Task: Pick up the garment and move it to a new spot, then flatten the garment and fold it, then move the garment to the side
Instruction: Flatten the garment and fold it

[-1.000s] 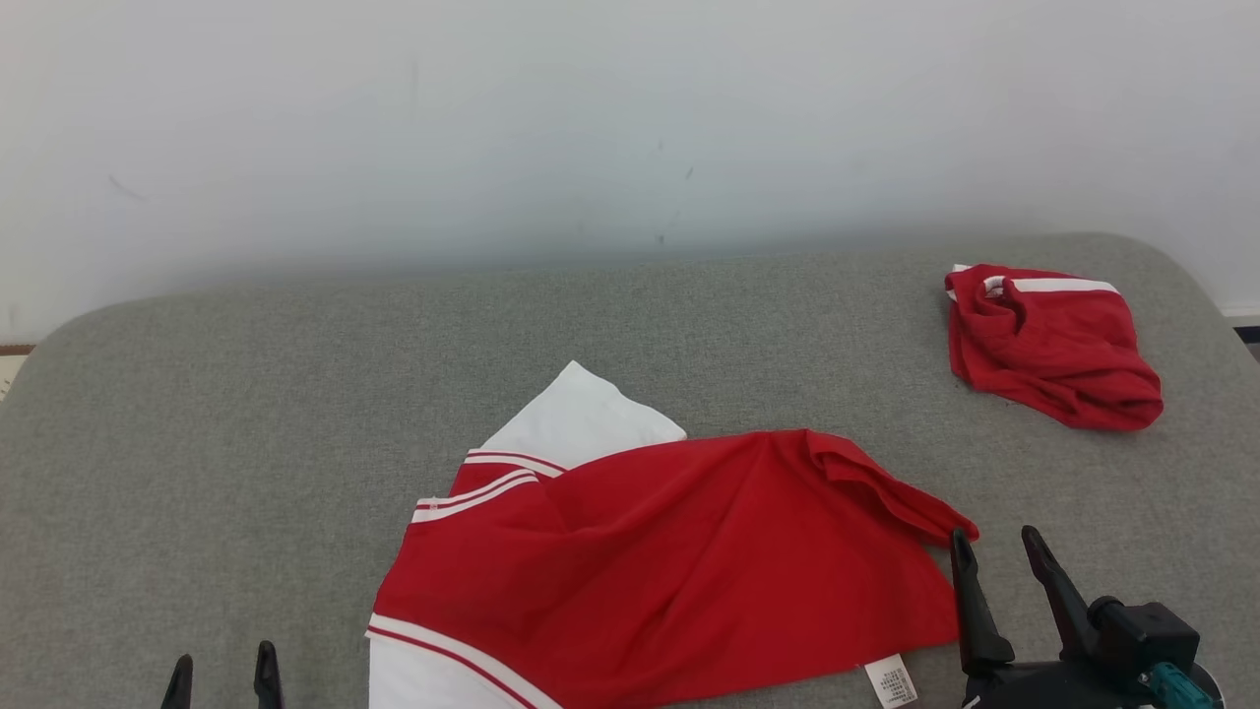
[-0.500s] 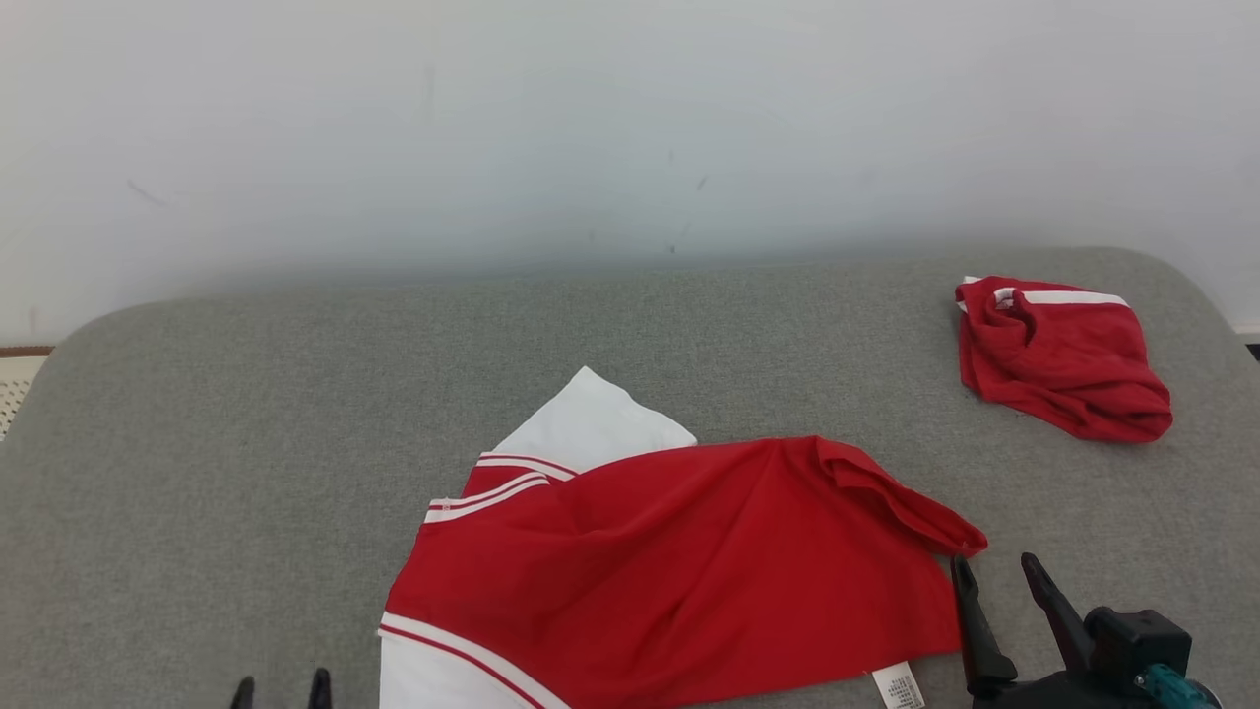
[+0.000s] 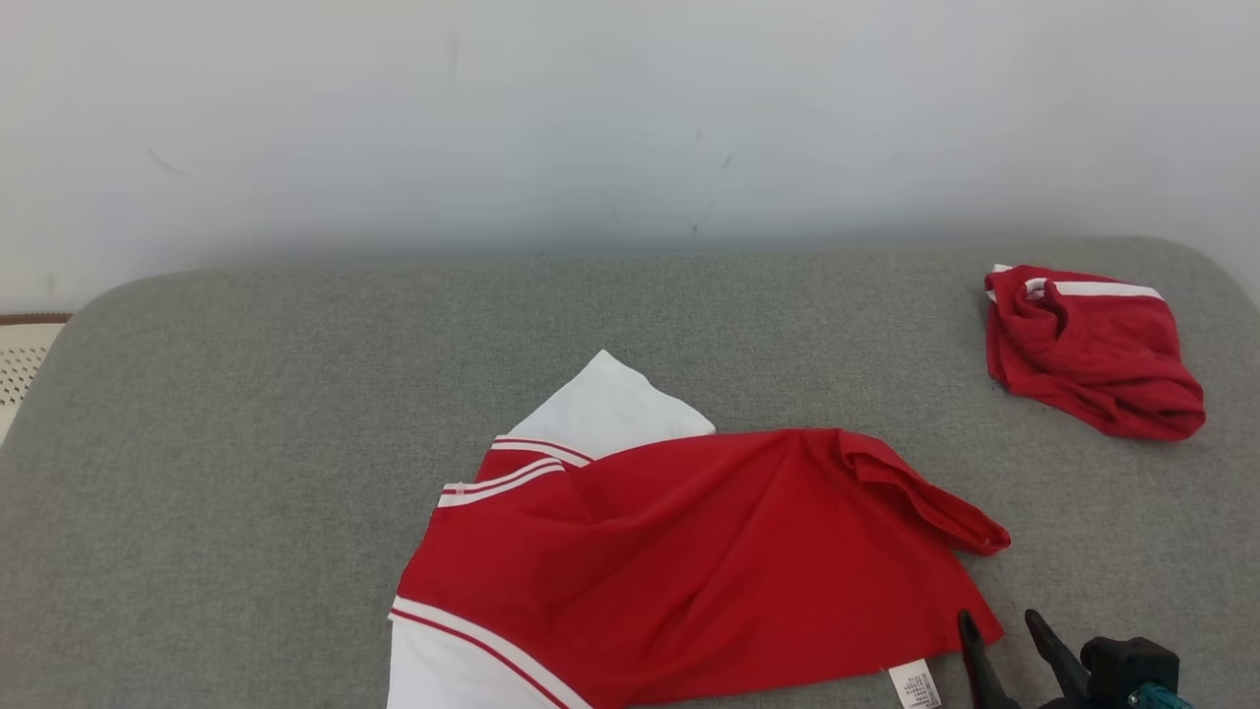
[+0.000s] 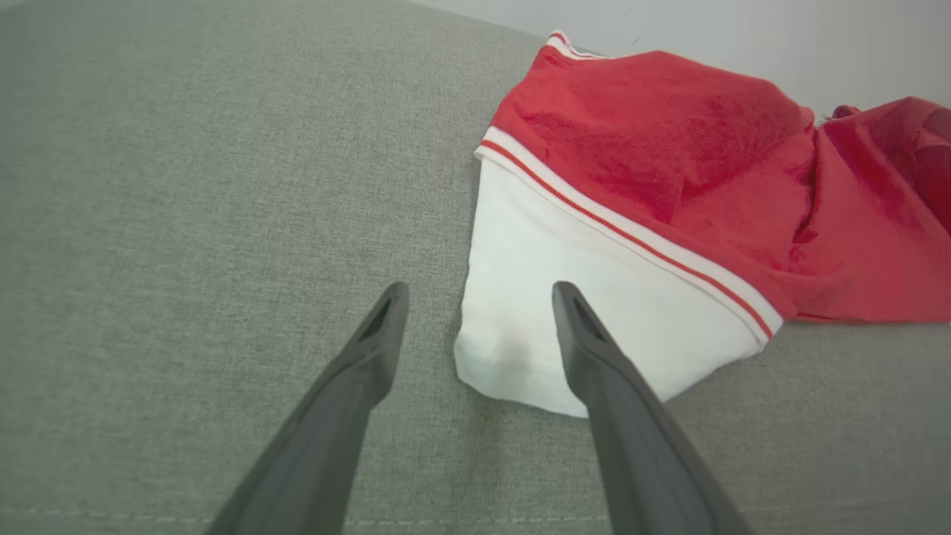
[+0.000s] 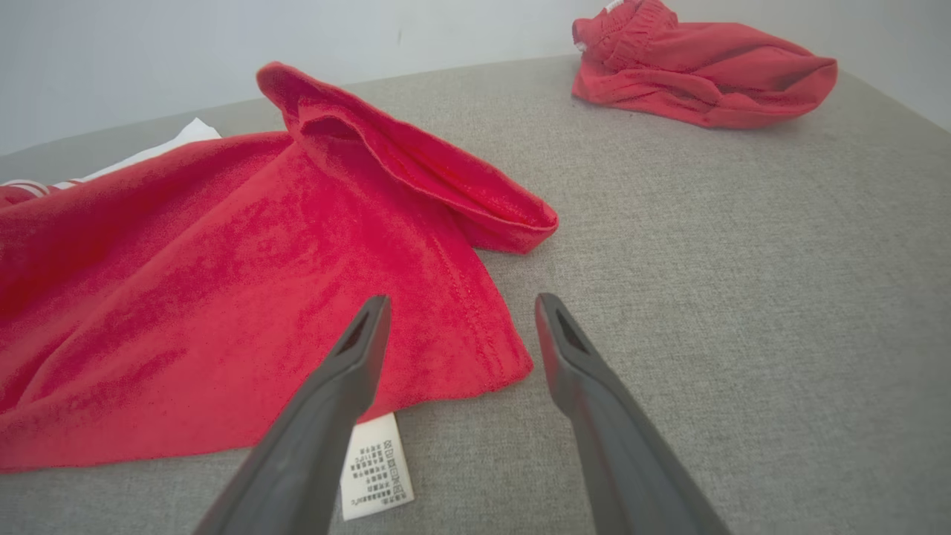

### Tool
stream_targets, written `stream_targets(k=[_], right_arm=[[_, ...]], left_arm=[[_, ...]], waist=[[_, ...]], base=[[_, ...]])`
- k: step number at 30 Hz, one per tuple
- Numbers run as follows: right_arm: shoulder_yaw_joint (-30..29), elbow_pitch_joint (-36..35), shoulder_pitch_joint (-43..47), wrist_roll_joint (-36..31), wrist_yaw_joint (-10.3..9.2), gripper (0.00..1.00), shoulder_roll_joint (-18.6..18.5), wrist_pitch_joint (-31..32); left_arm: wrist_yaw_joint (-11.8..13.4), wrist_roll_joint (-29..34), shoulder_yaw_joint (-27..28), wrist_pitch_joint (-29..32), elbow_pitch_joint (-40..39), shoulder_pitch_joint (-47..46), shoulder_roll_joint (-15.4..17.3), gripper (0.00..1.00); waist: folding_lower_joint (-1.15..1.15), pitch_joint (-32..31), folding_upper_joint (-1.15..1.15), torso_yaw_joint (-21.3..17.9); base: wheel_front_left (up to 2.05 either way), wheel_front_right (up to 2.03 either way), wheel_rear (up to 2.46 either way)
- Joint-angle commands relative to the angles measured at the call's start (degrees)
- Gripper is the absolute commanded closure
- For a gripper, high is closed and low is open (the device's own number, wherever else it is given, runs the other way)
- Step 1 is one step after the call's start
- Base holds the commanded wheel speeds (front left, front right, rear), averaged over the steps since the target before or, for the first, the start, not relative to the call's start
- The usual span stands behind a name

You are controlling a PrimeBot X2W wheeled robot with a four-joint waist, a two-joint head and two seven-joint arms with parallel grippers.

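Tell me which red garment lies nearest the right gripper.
The big, spread-out red-and-white shirt; its hem corner lies beside the right gripper. The bunched red garment sits far back right.

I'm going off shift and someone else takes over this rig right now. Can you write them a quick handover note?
Left hand: open, holding nothing, poised at the white corner of the red and white garment.
Right hand: open, holding nothing, at the garment's red hem corner by the care label.
Garment: rumpled, partly doubled over, mid-front on the grey cushion. A second red garment lies bunched at the far right.
Done: nothing I can confirm; it is not flat and not folded.
To do: probably grasp both corners, flatten, fold, move aside.
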Motion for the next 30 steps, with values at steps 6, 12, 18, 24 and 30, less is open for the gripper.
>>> stream_targets(k=[6,12,18,24,30], right_arm=[[0.09,5.27,-2.23,0.15,-0.02,0.0,-0.75,-0.75],[0.79,10.54,-5.1,0.13,-0.02,0.0,-0.41,-2.09],[1.65,15.34,-7.85,-0.05,-0.02,0.0,0.13,-3.42],[2.77,19.66,-10.15,0.81,-0.01,1.0,0.38,-5.12],[3.8,20.81,-11.09,1.44,-0.02,1.0,0.43,-7.23]], left_arm=[[-0.9,-1.95,-1.1,-0.76,5.06,-2.15,-0.04,0.0],[-1.42,-2.8,-1.95,-1.24,9.91,-4.6,0.02,0.0],[-1.9,-3.2,-3.24,-1.47,14.02,-6.97,-0.08,0.0],[-2.19,-3.92,-4.59,-1.34,16.76,-9.35,-0.34,0.87],[-2.36,-3.6,-4.19,-1.44,13.88,-8.57,-0.32,1.0]], waist=[[0.0,1.82,0.0,-0.28],[0.0,2.75,0.0,-0.42],[0.0,3.45,0.0,-0.36],[0.0,4.01,0.0,-0.13],[0.0,3.75,0.0,-0.34]], base=[[0.0,0.0,0.0],[0.0,0.0,0.0],[0.0,0.0,0.0],[0.0,0.0,0.0],[0.0,0.0,0.0]])
